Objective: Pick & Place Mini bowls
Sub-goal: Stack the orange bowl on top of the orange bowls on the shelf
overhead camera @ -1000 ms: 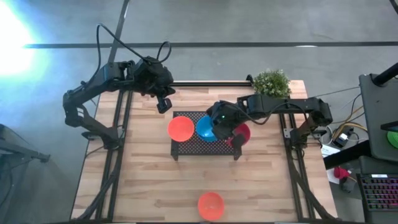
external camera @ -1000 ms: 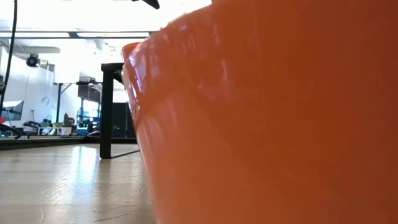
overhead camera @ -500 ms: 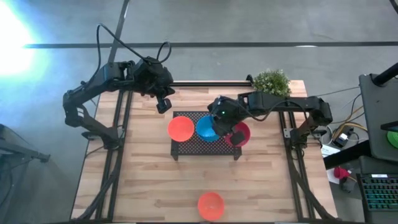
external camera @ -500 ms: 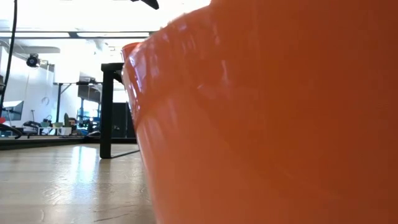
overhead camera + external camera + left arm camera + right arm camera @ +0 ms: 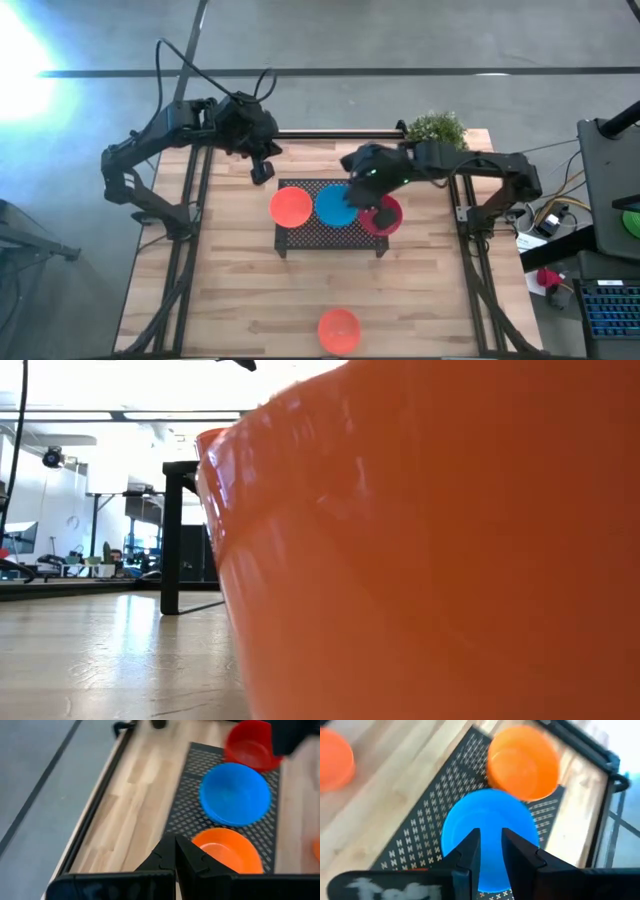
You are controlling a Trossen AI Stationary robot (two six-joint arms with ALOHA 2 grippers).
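We note the left end effector (image 5: 263, 170) pressed closed, empty, just behind the rack (image 5: 330, 228). On the rack sit 3 bowls: orange bowl (image 5: 291, 206), blue bowl (image 5: 333, 205), red bowl (image 5: 381, 216). Right end effector (image 5: 352, 199) narrowly parted above the blue bowl, holding nothing. Another orange bowl (image 5: 339, 330) well in front of the rack.

Grey concrete floor (image 5: 330, 40) surrounds wooden table (image 5: 240, 280); dark line (image 5: 330, 72) crosses floor beyond table's far edge. Strong light glare (image 5: 15, 50) on floor far left of table. Desk with keyboard (image 5: 610, 310) right of table. Low view: white wall (image 5: 40, 490), bright ceiling lights (image 5: 120, 395) behind table.
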